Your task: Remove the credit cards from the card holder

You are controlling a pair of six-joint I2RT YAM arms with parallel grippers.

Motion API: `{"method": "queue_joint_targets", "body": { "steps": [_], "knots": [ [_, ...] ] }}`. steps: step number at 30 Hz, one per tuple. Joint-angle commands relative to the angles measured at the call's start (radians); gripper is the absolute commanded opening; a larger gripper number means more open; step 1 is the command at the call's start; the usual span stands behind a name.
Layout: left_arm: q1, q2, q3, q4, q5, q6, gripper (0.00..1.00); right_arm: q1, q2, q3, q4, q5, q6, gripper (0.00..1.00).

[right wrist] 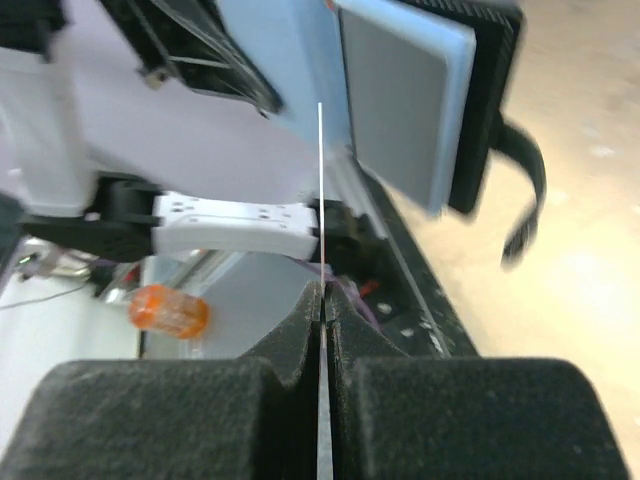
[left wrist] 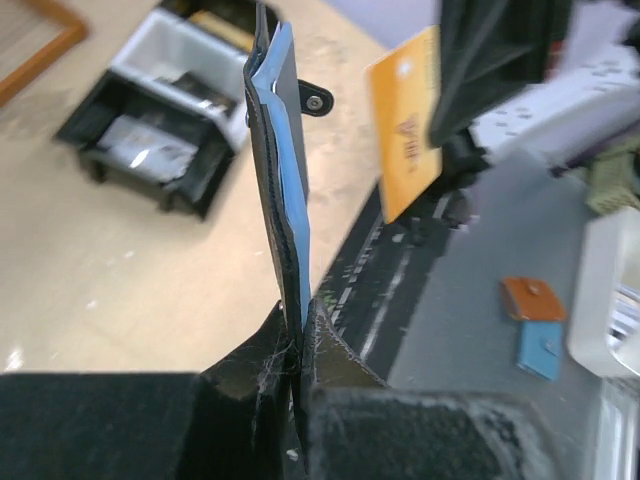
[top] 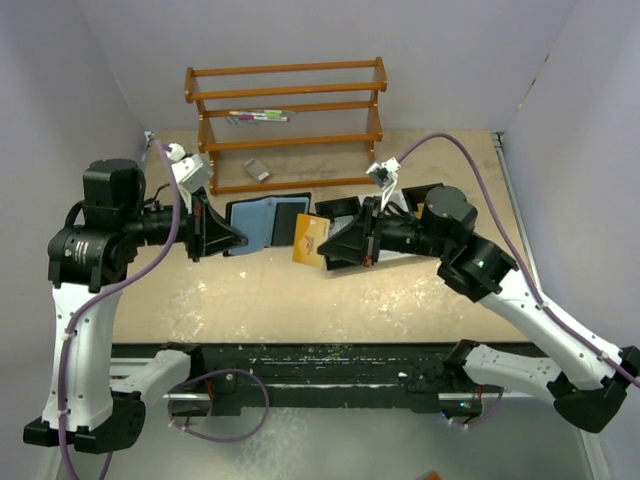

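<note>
Closest to us, the right gripper (right wrist: 322,300) was clamped on 1 thin orange-tan credit card (right wrist: 320,190), already clear of the open black, blue-lined folding card holder (left wrist: 283,180); the left gripper (left wrist: 298,345) pinched that holder's edge, likely bracing it against the pull.

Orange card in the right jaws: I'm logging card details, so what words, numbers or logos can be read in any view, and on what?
On the credit card: dark print along its face, too blurred to read.
On the card holder: no text visible.
Nothing else is legible in any view.
</note>
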Motion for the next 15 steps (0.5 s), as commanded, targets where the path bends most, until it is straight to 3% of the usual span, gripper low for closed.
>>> {"method": "queue_joint_targets", "body": {
  "steps": [1, 6, 9, 15],
  "knots": [
    [-0.001, 0.002, -0.008, -0.026, -0.271, 0.114, 0.00, -0.088, -0.038, 0.078, -0.310, 0.100, -0.133, 0.00],
    [-0.001, -0.006, -0.024, -0.027, -0.326, 0.150, 0.00, -0.205, 0.007, 0.166, -0.577, 0.356, -0.227, 0.00],
    [-0.002, -0.013, -0.027, -0.032, -0.326, 0.156, 0.00, -0.287, 0.050, 0.147, -0.630, 0.495, -0.236, 0.00],
    [-0.001, -0.033, -0.018, -0.050, -0.289, 0.174, 0.00, -0.484, 0.148, 0.072, -0.603, 0.575, -0.295, 0.00]
  ]
}}
